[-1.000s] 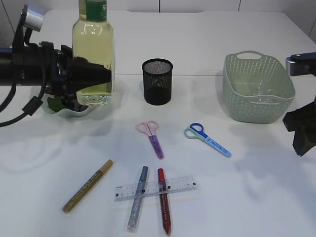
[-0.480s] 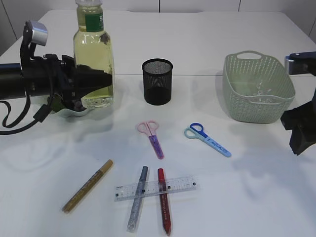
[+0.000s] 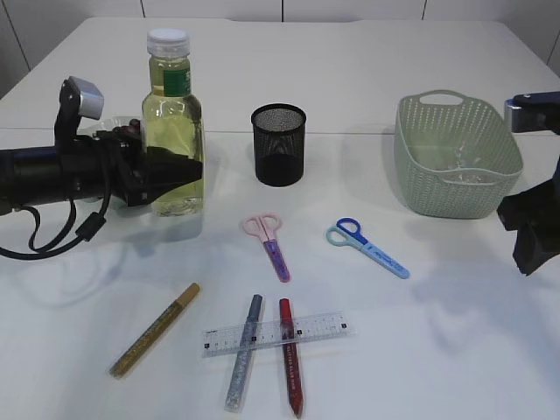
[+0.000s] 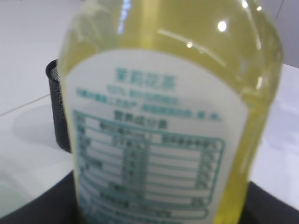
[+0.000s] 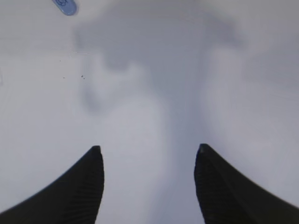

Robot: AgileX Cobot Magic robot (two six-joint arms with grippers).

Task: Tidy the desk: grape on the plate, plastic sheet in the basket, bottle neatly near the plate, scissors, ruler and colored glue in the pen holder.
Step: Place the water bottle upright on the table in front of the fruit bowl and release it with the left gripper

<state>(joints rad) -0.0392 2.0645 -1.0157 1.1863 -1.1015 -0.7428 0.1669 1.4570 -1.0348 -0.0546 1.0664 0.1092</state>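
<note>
The bottle (image 3: 175, 127) stood upright, long axis vertical, white cap up, at the table's (image 3: 455, 350) left rear, left of the mesh pen holder (image 3: 279, 144). I had my left gripper (image 3: 179, 169) clamped on its lower body from the left; the label (image 4: 154, 140) filled the left wrist view. My right gripper (image 5: 147, 161) hung with jaws spread wide, holding nothing, over bare table right of the basket (image 3: 457, 156).

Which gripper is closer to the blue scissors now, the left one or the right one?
Right. The right gripper hovers right of the blue scissors; the left gripper is far left, around the bottle.
</note>
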